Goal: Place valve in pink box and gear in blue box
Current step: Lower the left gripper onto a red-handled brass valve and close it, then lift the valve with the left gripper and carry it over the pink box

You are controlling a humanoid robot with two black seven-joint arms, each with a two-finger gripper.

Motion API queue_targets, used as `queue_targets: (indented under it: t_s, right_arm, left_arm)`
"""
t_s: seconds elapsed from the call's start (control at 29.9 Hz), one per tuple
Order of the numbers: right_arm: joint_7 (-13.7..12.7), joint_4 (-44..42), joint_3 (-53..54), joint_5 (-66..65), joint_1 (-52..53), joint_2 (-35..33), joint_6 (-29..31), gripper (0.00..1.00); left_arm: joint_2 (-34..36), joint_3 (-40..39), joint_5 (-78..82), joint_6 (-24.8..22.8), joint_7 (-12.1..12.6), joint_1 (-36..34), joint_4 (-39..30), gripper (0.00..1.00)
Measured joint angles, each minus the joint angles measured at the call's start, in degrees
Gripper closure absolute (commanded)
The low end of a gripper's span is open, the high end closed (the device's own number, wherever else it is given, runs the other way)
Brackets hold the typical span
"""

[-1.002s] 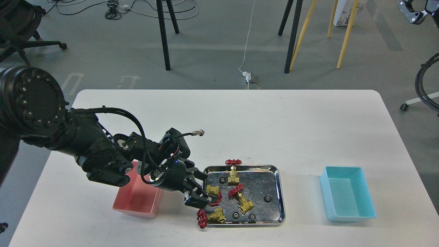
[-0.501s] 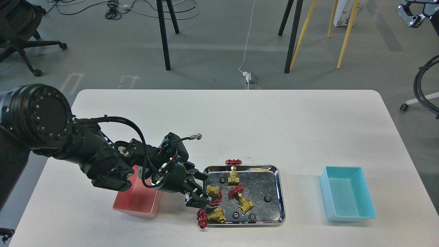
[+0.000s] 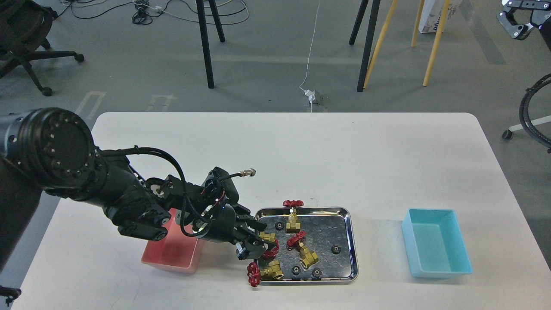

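A shiny steel tray [image 3: 351, 241] holds several brass valves with red handwheels and several tiny black gears [image 3: 335, 249]. My left gripper [image 3: 257, 239] is open at the tray's left edge, its fingers on either side of one valve [image 3: 269, 237]. Other valves lie at the tray's back edge [image 3: 293, 219], its middle [image 3: 306, 255] and its front left corner [image 3: 270, 271]. The pink box [image 3: 172, 252] stands left of the tray, partly hidden by my left arm. The blue box [image 3: 434, 247] stands empty to the right. A dark part at the top right corner looks like my right gripper [image 3: 515, 22], small and cut off.
The white table [image 3: 344, 163] runs on below the tray, its front edge out of view. Beyond the table, chair and easel legs [image 3: 206, 51] stand on the grey floor with cables. A black hose loop [image 3: 527, 107] hangs off the right side.
My left gripper has moved a little right and down, closer around the valve at the tray's left edge. The arm's upper part has shifted right. The things in the tray have not moved.
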Motion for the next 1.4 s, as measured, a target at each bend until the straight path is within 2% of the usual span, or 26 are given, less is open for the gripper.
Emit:
queue_targets:
  t_s: [0.23, 0.67, 1.0, 1.17, 1.4]
  right_arm:
    - [0.0, 0.0, 0.2, 0.0, -0.1, 0.0, 0.0, 0.01]
    - [0.0, 0.0, 0.2, 0.0, -0.3, 0.0, 0.0, 0.01]
    - [0.0, 0.0, 0.5, 0.0, -0.3, -0.1, 0.0, 0.01]
    - [0.0, -0.2, 1.1, 0.0, 1.0, 0.4, 0.0, 0.01]
    - [-0.2, 0.2, 1.1, 0.0, 10.5, 1.5, 0.0, 0.01]
  left_arm:
    - [0.0, 0.0, 0.1, 1.8, 0.0, 0.3, 0.1, 0.63]
    - [0.6, -0.1, 0.1, 2.1, 0.0, 0.5, -0.1, 0.79]
    - [4.0, -2.2, 0.2, 2.1, 0.0, -1.4, -2.0, 0.79]
    - [8.6, -4.2, 0.5, 2.2, 0.0, -6.1, -7.4, 0.79]
    - [17.2, -4.7, 1.5, 2.2, 0.0, -13.1, -12.9, 0.79]
